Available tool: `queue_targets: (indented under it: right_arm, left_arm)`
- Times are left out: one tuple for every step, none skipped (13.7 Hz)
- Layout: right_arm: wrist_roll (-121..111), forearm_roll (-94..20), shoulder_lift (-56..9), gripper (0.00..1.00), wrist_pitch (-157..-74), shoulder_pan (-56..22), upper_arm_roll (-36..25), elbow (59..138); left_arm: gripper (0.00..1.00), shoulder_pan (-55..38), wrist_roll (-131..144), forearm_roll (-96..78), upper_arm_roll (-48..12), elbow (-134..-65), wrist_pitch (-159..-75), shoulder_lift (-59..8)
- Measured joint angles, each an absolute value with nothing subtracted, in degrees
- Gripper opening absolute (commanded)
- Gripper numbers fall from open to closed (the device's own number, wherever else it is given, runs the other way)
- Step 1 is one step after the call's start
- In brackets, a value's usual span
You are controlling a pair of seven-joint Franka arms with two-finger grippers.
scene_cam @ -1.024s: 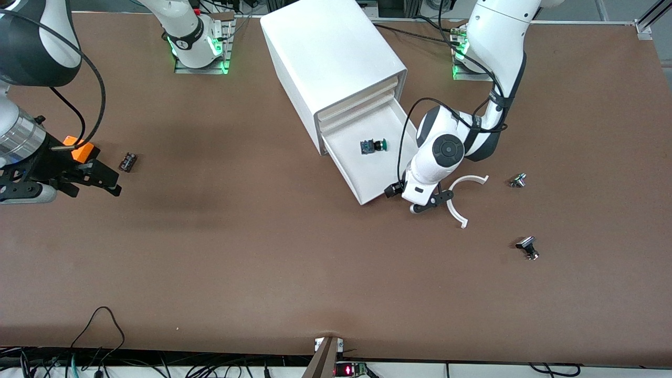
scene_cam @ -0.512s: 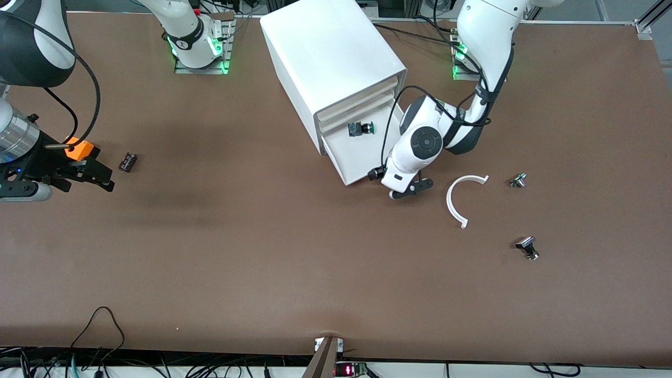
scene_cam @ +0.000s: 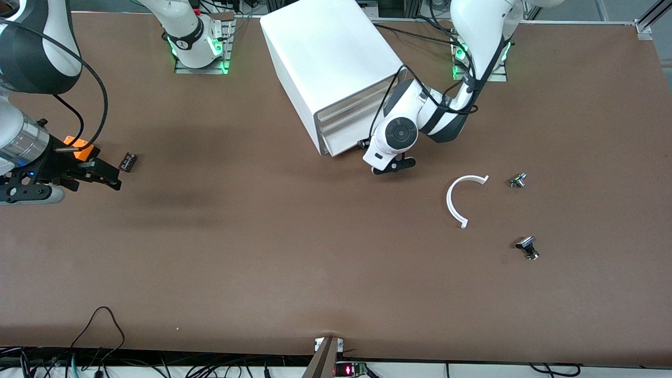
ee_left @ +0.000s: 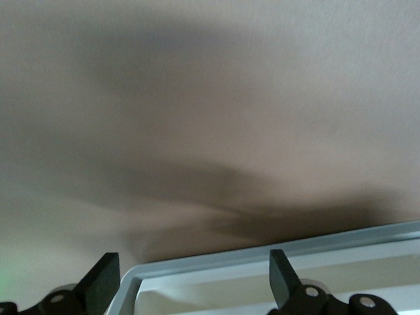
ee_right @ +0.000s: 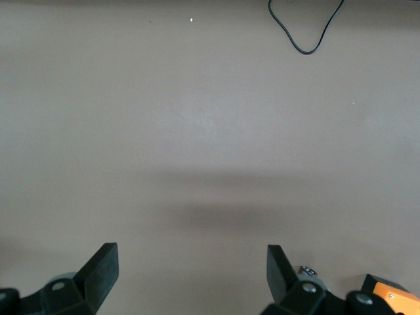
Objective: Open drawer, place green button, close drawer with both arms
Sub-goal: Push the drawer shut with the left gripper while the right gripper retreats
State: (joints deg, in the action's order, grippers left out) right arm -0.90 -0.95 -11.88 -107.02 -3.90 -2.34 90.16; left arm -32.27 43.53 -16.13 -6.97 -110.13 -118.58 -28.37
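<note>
1. I am seeing the white cabinet [scene_cam: 336, 73] standing on the brown table [scene_cam: 294, 252] between the 2 arm bases.
2. The drawer [scene_cam: 349, 142], lowest of the 4, is sitting partly open; the left wrist view is showing its rim [ee_left: 275, 262] directly below the fingers.
3. The left gripper [scene_cam: 391, 165] is hanging at the drawer front, at the cabinet's low corner toward the left arm's end, its fingers [ee_left: 279, 275] standing spread wide and pinching nothing.
4. The button is not showing in any view, so I cannot tell where it is lying.
5. The right gripper [scene_cam: 107, 178] is hovering over bare table at the right arm's end, spread wide and empty.
6. An orange box [scene_cam: 80, 148] is sitting just beside the right wrist, and a small dark part [scene_cam: 127, 161] is lying near the fingertips.
7. A white curved piece [scene_cam: 459, 199] is lying on the table nearer the front camera than the left gripper.
8. 2 small knob-like parts [scene_cam: 517, 180] [scene_cam: 527, 248] are lying toward the left arm's end, well apart from the cabinet.
</note>
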Motion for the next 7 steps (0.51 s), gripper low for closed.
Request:
queue_targets:
  right_arm:
    - [-1.22,-0.33,-12.06,1.00,-107.02,-3.87,-2.38,90.16]
    - [-1.43,0.13,-12.20,1.00,-106.99,-3.85,-2.45,90.16]
    - [-1.53,0.36,-12.14,1.00,-106.67,-3.82,-2.63,90.13]
    - [-1.60,0.42,-11.72,1.00,-105.73,-3.81,-3.04,90.04]
    - [-1.92,0.43,-10.76,1.00,-104.35,-3.77,-3.53,89.95]
    - [-2.27,0.43,-9.41,1.00,-102.65,-3.74,-3.90,89.89]
    - [-2.43,0.51,-8.06,1.00,-101.01,-3.71,-4.13,89.90]
  left_arm:
    - [1.00,-32.26,43.53,-16.13,-7.25,-110.33,-118.32,-28.37]
    - [1.00,-32.25,43.52,-16.13,-7.70,-110.54,-118.20,-28.37]
    - [1.00,-32.25,43.52,-16.13,-8.45,-110.71,-118.13,-28.37]
    - [1.00,-32.28,43.52,-16.13,-9.48,-110.84,-118.05,-28.37]
    - [1.00,-32.33,43.52,-16.13,-10.65,-110.98,-118.03,-28.37]
    - [1.00,-32.49,43.74,-16.01,-11.26,-111.05,-118.22,-28.38]
    - [1.00,-32.48,43.73,-16.02,-11.21,-111.03,-118.24,-28.37]
